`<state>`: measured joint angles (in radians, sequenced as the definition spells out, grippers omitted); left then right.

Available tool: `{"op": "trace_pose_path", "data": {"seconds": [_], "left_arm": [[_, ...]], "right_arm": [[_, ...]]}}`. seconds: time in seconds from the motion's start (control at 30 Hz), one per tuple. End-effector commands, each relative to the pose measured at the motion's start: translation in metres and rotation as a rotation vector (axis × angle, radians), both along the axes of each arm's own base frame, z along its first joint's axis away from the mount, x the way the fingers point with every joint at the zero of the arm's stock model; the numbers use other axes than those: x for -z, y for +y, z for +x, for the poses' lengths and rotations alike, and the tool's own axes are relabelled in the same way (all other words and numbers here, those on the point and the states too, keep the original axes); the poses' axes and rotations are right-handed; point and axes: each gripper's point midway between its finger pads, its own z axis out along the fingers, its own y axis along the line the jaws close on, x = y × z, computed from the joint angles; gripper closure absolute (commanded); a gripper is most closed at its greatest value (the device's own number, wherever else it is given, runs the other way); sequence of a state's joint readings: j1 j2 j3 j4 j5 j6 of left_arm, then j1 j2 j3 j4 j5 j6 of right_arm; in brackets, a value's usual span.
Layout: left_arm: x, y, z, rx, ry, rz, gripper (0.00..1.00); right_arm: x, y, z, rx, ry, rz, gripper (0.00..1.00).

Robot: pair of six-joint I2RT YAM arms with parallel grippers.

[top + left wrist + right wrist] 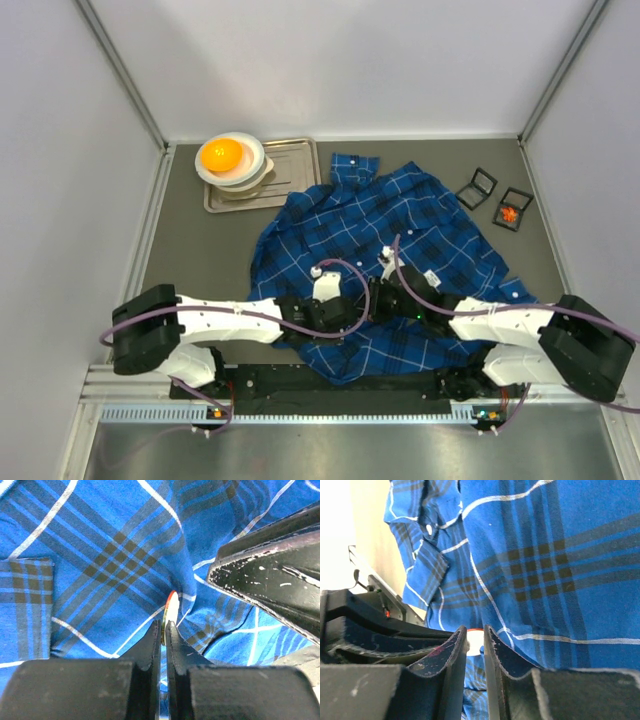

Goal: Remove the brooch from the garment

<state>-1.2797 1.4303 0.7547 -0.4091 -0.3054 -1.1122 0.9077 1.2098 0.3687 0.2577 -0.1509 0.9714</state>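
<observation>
The garment, a dark-blue plaid shirt with white grid lines, lies spread on the table. Both grippers meet over its lower middle. My left gripper is shut on the brooch, a thin round disc seen edge-on with a gold edge and orange-red rim; its jaws pinch it against puckered cloth. My right gripper sits just to the right, its finger showing in the left wrist view. Its jaws stand nearly closed with shirt cloth between them, and the brooch's white face shows just beyond the tips.
A metal tray at the back left holds stacked white bowls with an orange ball. Two small black open boxes lie at the back right, one holding an orange item. Grey walls close in on both sides.
</observation>
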Motion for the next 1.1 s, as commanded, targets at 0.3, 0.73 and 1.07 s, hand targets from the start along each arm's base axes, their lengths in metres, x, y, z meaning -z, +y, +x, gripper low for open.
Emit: {"op": "trace_pose_path", "data": {"seconds": [0.3, 0.73, 1.07], "left_arm": [[-0.020, 0.034, 0.004, 0.225, -0.058, 0.345, 1.00], [-0.148, 0.003, 0.032, 0.110, -0.355, -0.361, 1.00], [-0.231, 0.002, 0.013, 0.242, -0.604, -0.899, 1.00]], "right_arm": [[-0.009, 0.003, 0.004, -0.018, -0.039, -0.029, 0.77], [-0.032, -0.045, -0.016, -0.137, -0.185, -0.114, 0.40], [-0.134, -0.043, -0.065, -0.369, -0.492, 0.244, 0.35]]}}
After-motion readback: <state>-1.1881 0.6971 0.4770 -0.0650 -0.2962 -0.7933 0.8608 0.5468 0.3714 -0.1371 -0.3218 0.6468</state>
